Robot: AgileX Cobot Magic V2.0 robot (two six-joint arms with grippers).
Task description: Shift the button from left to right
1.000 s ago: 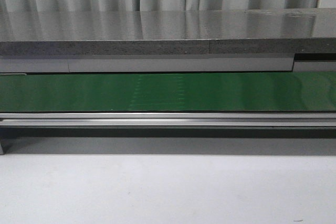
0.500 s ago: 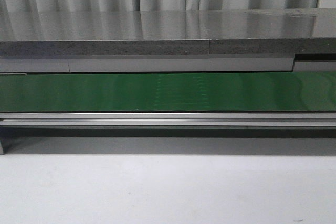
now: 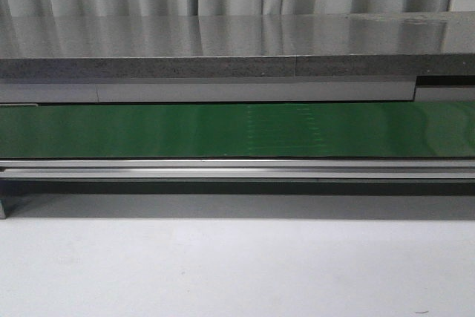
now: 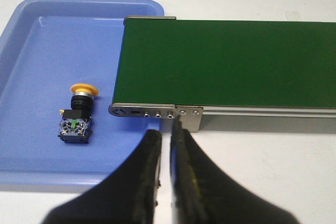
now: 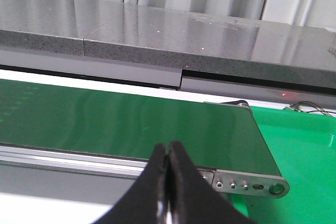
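Two black end effectors show, one per wrist view: the left end effector (image 4: 164, 148) has its fingers nearly together, holding nothing, and the right end effector (image 5: 167, 163) is pressed closed, also empty. One push-button switch with an orange-yellow mushroom cap and black body (image 4: 77, 113) lies on its side in one shallow blue plastic tray (image 4: 31, 40) on the white worktop (image 4: 262, 150), just beside the end of one green conveyor belt (image 4: 226, 61). No writing is legible on anything.
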